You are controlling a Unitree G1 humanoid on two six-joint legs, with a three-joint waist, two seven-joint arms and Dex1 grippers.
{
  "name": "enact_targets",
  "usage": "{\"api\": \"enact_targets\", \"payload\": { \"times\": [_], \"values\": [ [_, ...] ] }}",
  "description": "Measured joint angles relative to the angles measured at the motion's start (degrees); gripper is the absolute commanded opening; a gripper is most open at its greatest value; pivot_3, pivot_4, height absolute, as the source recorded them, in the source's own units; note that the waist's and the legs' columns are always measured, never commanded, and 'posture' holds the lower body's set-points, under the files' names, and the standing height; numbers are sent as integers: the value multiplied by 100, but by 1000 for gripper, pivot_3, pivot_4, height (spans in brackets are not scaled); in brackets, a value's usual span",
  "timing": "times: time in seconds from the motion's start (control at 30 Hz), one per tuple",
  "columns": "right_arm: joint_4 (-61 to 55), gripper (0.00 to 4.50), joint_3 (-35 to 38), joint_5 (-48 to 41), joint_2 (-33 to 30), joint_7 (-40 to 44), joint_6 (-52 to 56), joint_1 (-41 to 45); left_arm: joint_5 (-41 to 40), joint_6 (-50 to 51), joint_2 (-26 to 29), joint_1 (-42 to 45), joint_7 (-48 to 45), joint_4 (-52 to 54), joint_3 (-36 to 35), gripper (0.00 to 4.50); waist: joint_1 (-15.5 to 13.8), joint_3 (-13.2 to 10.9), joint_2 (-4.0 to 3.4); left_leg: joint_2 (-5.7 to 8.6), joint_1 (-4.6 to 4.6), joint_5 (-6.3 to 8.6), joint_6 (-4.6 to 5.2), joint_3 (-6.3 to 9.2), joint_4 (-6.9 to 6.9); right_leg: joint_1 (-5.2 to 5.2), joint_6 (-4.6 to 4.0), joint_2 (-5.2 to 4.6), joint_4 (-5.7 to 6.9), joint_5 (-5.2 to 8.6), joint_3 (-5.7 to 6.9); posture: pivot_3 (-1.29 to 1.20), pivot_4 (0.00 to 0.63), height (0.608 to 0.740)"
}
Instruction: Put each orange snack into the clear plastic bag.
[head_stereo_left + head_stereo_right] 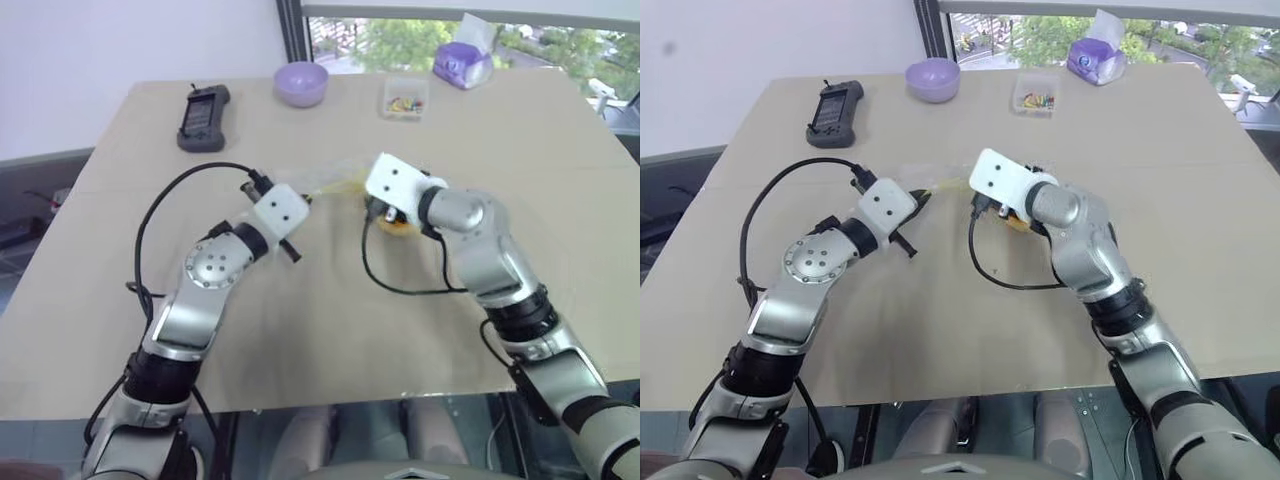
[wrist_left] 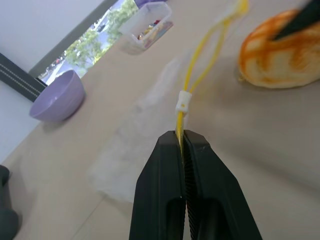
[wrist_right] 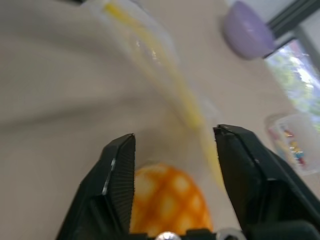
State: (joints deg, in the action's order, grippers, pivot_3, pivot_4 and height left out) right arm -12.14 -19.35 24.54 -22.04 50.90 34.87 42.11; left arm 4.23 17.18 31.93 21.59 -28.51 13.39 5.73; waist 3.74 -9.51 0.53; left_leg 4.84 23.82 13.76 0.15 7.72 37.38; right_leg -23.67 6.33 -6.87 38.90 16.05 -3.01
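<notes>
Pinching the clear plastic bag [image 2: 145,135], left hand [image 2: 183,137]; right hand [image 3: 175,145] released over tan table [image 1: 330,320] by window [image 1: 440,40]

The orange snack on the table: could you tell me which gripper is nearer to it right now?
Right. The right gripper stands open directly over the orange snack, fingers either side of it. The left gripper is off to the side, shut on the clear plastic bag at its yellow strip.

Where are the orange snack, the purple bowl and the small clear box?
orange snack [image 3: 167,202]: right wrist view, its grid top.
purple bowl [image 1: 301,84]: left eye view, its side wall.
small clear box [image 1: 1036,97]: right eye view, its lid.
</notes>
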Motion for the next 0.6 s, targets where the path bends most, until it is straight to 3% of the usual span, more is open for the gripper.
{"api": "enact_targets", "payload": {
  "times": [0.1,0.2,0.3,0.4,0.43,0.6],
  "values": [
    [-302,2541,333,-503,-147,341,508,-124,-11,-246,21,-113,-9,-180,-140,0,17,0,0,-2,-2,0,0,-1,0,0,0,1,3,0,-1,0,150,740],
    [-506,2541,761,-1090,237,329,1243,-94,-52,-406,2,-156,-28,-289,-142,0,17,0,0,-5,-2,0,0,1,0,-1,0,3,5,0,-1,0,150,740],
    [-501,1762,1277,-1660,1041,15,2169,102,-104,-529,-48,-158,-51,-323,-141,0,15,1,1,-7,-2,0,0,3,0,-1,0,1,6,0,-1,0,150,740],
    [-337,329,1766,-2228,1877,-450,2928,342,-101,-633,-99,-167,-49,-373,-124,0,10,3,2,-6,-2,0,0,4,0,-1,-1,0,6,0,0,0,150,740],
    [-218,45,1834,-2387,2047,-634,3094,386,-101,-645,-113,-171,-49,-388,-119,0,7,3,2,-4,-2,0,0,4,1,-1,-1,-2,6,0,0,0,150,740],
    [431,45,1938,-2707,2218,-1168,3024,478,-103,-646,-163,-184,-49,-388,-121,0,-10,3,2,-1,-2,0,0,5,2,-1,-1,-5,6,0,1,0,150,740]
  ]
}}
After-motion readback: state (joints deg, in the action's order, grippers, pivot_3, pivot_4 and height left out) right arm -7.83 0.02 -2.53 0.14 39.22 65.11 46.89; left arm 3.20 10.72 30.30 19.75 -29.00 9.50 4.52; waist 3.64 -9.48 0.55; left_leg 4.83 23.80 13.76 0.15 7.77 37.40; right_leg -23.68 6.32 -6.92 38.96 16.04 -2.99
